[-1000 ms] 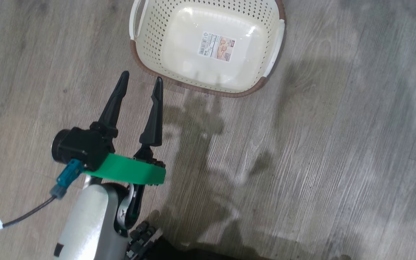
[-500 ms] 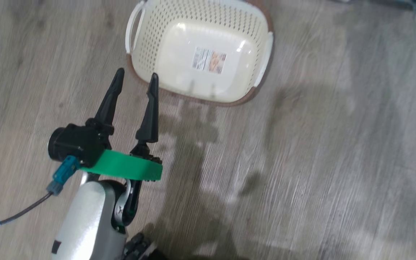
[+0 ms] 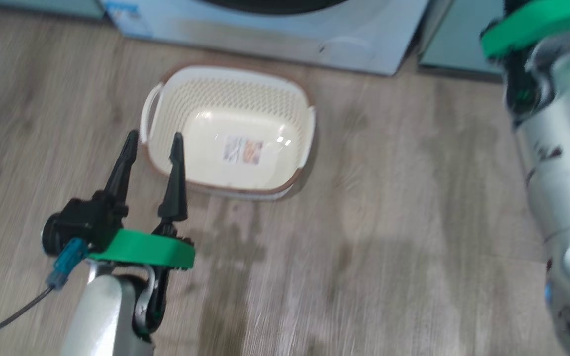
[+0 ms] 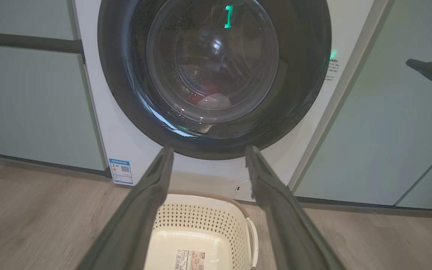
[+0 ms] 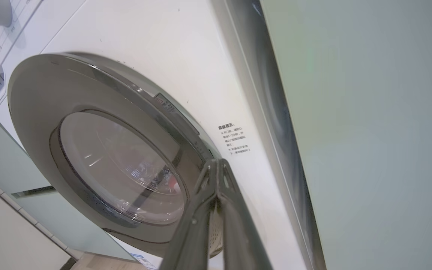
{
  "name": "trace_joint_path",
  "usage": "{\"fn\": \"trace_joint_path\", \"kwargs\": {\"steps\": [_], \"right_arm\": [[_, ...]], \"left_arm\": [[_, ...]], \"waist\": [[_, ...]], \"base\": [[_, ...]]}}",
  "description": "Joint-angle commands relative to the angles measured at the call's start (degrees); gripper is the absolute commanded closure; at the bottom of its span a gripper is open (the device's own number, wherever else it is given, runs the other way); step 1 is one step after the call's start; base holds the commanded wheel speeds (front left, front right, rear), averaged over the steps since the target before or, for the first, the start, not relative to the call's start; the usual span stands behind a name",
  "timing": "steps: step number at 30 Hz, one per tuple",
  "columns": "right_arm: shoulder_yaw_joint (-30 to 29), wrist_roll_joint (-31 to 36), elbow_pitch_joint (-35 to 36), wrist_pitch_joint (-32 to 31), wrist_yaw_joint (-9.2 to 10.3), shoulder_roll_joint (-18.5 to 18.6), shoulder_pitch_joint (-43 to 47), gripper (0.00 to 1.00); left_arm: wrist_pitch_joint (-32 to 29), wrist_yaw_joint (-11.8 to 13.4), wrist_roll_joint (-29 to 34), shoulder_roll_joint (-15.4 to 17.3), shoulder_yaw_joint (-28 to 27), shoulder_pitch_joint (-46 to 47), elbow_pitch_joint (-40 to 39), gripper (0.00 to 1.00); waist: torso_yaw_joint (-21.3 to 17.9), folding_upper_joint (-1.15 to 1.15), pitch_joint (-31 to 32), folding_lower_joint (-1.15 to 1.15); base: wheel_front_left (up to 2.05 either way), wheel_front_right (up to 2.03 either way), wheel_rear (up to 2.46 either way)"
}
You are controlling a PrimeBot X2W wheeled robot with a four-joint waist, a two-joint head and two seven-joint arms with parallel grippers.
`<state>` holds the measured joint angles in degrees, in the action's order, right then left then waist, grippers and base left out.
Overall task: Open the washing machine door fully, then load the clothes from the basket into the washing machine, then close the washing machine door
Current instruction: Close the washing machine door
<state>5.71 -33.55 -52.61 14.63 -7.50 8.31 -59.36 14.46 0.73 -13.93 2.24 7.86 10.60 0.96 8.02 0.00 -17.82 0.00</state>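
The basket (image 3: 215,94) is viewed steeply from the head and shared with the low, forward-facing left wrist view, whose washing machine door (image 4: 212,71) is also seen obliquely, nearer, from the right wrist.

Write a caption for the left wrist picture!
Open left hand pointing past the empty basket at the shut washing machine door, clothes behind its glass.

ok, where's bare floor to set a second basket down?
Widest bare floor: right of the basket, up to the right forearm. Tight: the strip between basket and washing machine, and the basket's near-left corner by the left hand.
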Motion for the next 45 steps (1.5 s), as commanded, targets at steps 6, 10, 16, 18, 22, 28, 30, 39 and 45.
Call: {"fn": "trace_joint_path", "kwargs": {"steps": [6, 10, 16, 18, 22, 28, 30, 39, 45], "right_arm": [[0.58, -0.18, 7.76, 0.37, 0.01, -2.22, 7.32, 1.00], [0.74, 3.13, 14.11, 0.37, 0.01, -2.10, 14.24, 1.00], [-1.47, 6.55, 22.32, 0.37, 0.01, -3.53, 25.51, 1.00], [-2.31, 7.39, 24.35, 0.37, 0.01, -4.07, 28.93, 1.00], [-2.87, 9.88, 28.06, 0.37, 0.01, -4.82, 34.68, 1.00], [-4.40, 11.21, 32.32, 0.37, 0.01, -5.35, 40.79, 1.00], [-4.89, 10.75, 33.28, 0.37, 0.01, -5.39, 42.36, 1.00], [-5.48, 7.49, 34.92, 0.37, 0.01, -5.42, 46.51, 0.00], [-5.91, 7.54, 35.20, 0.37, 0.01, -5.43, 47.92, 0.00]], "left_arm": [[0.54, -0.56, 1.25, 0.64, -4.38, -1.96, -1.20, 0.00], [0.54, -0.66, 1.40, 0.64, -5.46, -3.26, -0.91, 0.00], [0.54, -0.68, 1.30, 0.64, -6.68, -5.23, -0.26, 0.00], [0.54, -0.66, 1.29, 0.64, -7.05, -5.92, -0.07, 0.00], [0.54, -0.41, 1.09, 0.64, -7.63, -7.38, 0.20, 0.00], [0.54, 0.01, 0.76, 0.64, -7.64, -8.74, 1.22, 0.00], [0.54, 0.20, 0.69, 0.64, -7.64, -9.00, 1.72, 0.00], [0.54, 0.81, 0.33, 0.64, -6.71, -10.22, 4.53, 0.00], [0.54, 1.72, 0.36, 0.64, -6.41, -10.83, 5.31, 0.00]], "waist": [[-6.43, 0.00, 7.34, 0.00], [-8.34, 0.00, 9.98, 0.00], [-10.72, 0.00, 13.58, 0.00], [-11.39, 0.00, 14.62, 0.00], [-12.65, 0.00, 16.26, 0.00], [-13.88, 0.00, 17.38, 0.00], [-14.06, 0.00, 17.58, 0.00], [-14.16, 0.00, 18.29, 0.00], [-13.87, 0.00, 18.80, 0.00]], "base": [[0.00, 0.00, 0.00], [0.00, 0.00, 0.00], [0.00, 0.00, 0.00], [0.00, 0.00, 0.00], [0.00, 0.00, 0.00], [0.00, 0.00, 0.00], [0.00, 0.00, 0.00], [0.00, 0.00, 0.00], [0.00, 0.00, 0.00]]}}
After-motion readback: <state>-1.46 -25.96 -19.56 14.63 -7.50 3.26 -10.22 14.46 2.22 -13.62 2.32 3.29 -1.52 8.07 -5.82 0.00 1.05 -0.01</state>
